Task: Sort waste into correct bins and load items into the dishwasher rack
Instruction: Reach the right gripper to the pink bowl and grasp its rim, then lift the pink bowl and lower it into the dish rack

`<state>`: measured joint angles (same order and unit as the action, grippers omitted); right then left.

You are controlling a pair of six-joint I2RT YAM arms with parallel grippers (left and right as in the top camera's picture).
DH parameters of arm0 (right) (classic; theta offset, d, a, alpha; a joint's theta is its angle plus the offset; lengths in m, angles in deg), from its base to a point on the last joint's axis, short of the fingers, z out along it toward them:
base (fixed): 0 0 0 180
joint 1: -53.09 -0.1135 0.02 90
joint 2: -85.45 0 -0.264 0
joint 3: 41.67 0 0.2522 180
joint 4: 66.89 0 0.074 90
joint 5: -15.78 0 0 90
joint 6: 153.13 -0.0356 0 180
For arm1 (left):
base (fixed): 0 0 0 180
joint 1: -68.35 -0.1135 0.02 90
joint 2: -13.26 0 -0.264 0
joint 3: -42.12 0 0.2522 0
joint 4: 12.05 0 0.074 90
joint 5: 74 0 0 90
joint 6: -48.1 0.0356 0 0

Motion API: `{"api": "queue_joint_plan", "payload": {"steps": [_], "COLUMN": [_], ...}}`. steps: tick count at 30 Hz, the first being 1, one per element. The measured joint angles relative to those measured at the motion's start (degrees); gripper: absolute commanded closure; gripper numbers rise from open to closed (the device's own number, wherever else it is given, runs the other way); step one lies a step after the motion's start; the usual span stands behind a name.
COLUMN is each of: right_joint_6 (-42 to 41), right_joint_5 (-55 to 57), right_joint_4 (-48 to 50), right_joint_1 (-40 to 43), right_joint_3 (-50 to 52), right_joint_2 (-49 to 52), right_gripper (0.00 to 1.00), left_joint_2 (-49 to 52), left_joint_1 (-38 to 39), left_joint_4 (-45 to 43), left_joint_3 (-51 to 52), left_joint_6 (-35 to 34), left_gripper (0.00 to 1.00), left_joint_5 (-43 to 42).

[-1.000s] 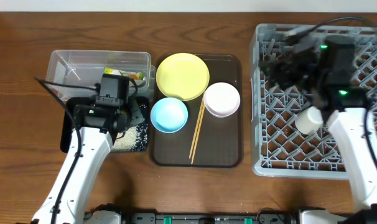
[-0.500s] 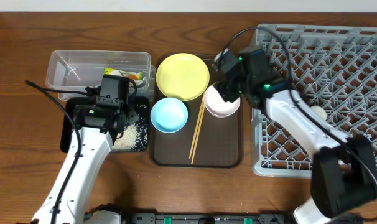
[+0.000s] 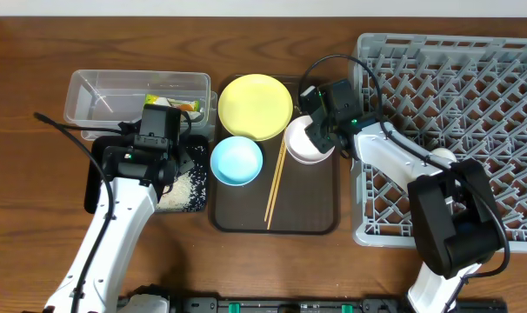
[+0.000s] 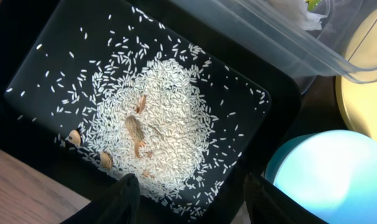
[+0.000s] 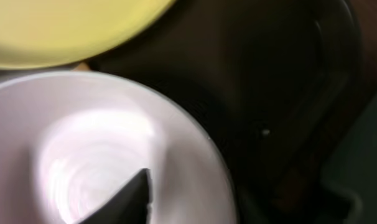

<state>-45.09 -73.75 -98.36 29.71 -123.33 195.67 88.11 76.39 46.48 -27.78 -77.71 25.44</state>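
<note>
My left gripper [image 3: 171, 163] [image 4: 191, 202] is open and empty, low over the black tray [image 3: 96, 178] [image 4: 45, 43] that holds loose rice [image 3: 183, 189] [image 4: 157, 124]. The snack wrapper [image 3: 182, 105] lies in the clear tub [image 3: 107, 87]. My right gripper [image 3: 314, 135] [image 5: 195, 186] is open at the white bowl [image 3: 305, 149] [image 5: 83, 143], with one finger inside it and the rim between the jaws. The yellow plate [image 3: 255, 106], blue bowl [image 3: 236, 160] and chopsticks [image 3: 275, 184] lie on the brown tray. The white cup [image 3: 443, 158] lies in the grey rack [image 3: 507, 78].
The brown serving tray [image 3: 309, 213] sits between the bins and the rack. A few brown scraps [image 4: 135, 127] lie in the rice. The blue bowl [image 4: 331, 174] is right beside the black tray. The right arm's cable loops above the rack's left edge.
The right arm has swung left from over the rack to the white bowl and come down onto its rim. The cup stays in the rack. The left arm has not moved.
</note>
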Motion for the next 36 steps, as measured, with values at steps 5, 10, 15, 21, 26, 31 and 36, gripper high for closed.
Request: {"api": "queue_joint_plan", "payload": {"steps": [5, 10, 15, 21, 26, 31, 36], "right_joint_6": [-1.0, -2.5, -3.5, -4.4, -2.0, 8.2, 19.8], "right_joint_5": [3.0, 5.2, 7.8, 9.9, 12.3, 17.9, 21.9], "right_joint_4": [-1.7, -1.7, -1.9, 0.0, 6.1, 15.2, 25.3], "right_joint_1": [0.0, 0.0, 0.5, 5.3, 10.8, 14.1, 15.9], "right_joint_3": [0.0, -0.2, -0.2, -0.2, -0.2, -0.2, -0.2], "right_joint_2": [0.0, -1.6, -5.4, -15.5, -21.5, -22.1, -21.0], "right_gripper": [0.98, 0.99, 0.99, 0.99, 0.99, 0.99, 0.99], "left_joint_2": [0.0, 0.0, 0.0, 0.0, 0.0, 0.0, 0.0], "left_joint_1": [0.0, 0.0, 0.0, 0.0, 0.0, 0.0, 0.0], "left_joint_4": [0.0, 0.0, 0.0, 0.0, 0.0, -0.1, -0.1], "left_joint_3": [0.0, 0.0, 0.0, 0.0, 0.0, 0.0, 0.0], "left_joint_6": [0.0, 0.0, 0.0, 0.0, 0.0, 0.0, 0.0], "left_gripper": [0.43, 0.43, 0.43, 0.43, 0.42, 0.42, 0.41], "left_joint_5": [0.0, 0.0, 0.0, 0.0, 0.0, 0.0, 0.0]}}
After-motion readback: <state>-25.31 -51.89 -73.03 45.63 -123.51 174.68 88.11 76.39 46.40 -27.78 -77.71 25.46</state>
